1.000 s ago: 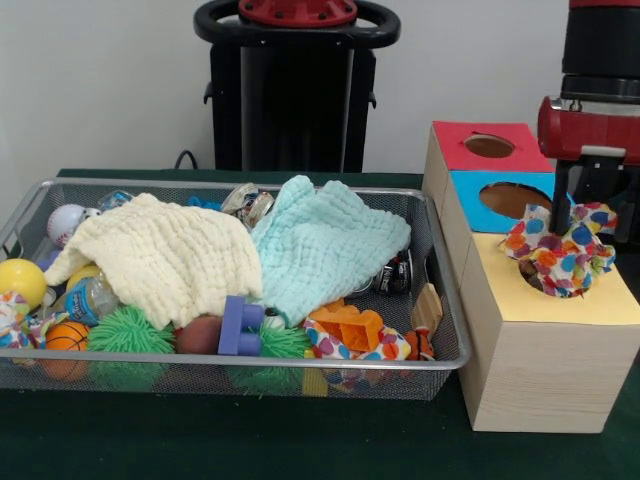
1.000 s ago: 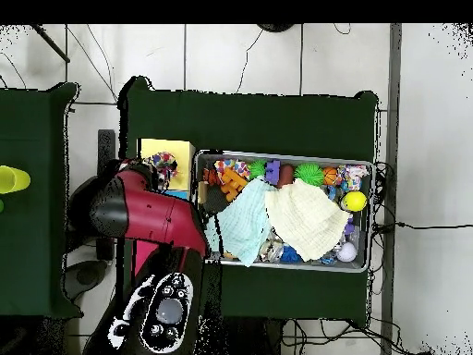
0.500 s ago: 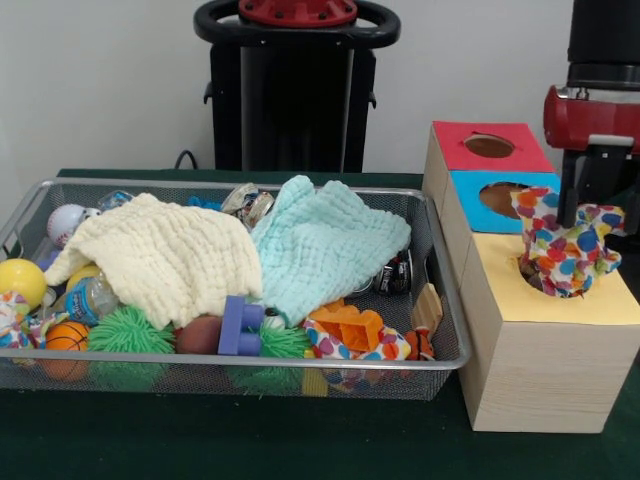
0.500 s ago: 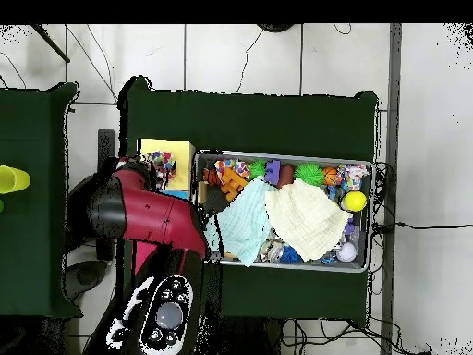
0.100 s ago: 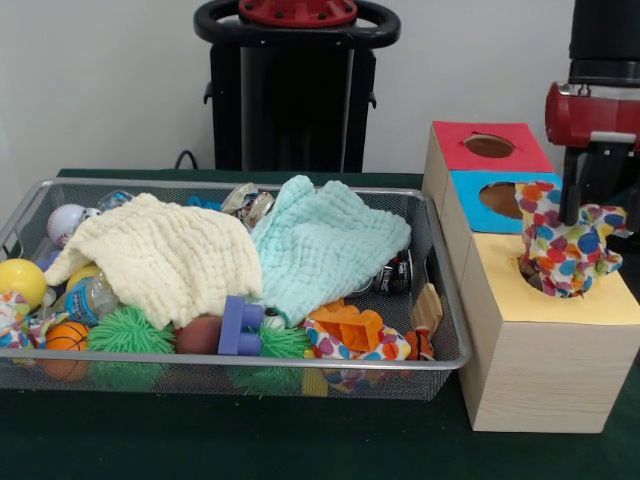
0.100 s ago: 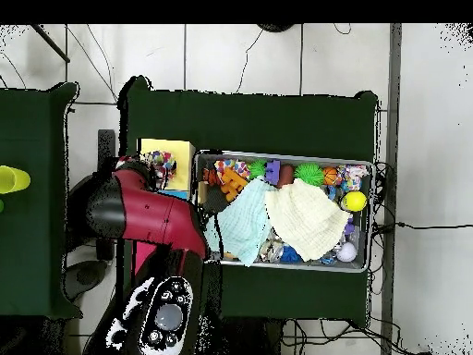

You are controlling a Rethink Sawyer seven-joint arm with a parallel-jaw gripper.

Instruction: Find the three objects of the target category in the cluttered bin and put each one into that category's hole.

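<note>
Green table [image 5: 200,440] below, wire bin [image 5: 440,350] crammed with toys and two cloths on the left. Over at the right, the gripper [image 5: 580,215] pinches a polka-dot cloth [image 5: 565,250], its lower end bunched in the hole of the box's yellow section [image 5: 560,305].

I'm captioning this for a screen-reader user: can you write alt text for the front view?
A red and black robot gripper hangs over the yellow top of a wooden box, at a dotted multicoloured cloth bunched over that section's hole. To the left, a wire mesh bin holds a cream cloth, a mint cloth, balls and toys.
</note>
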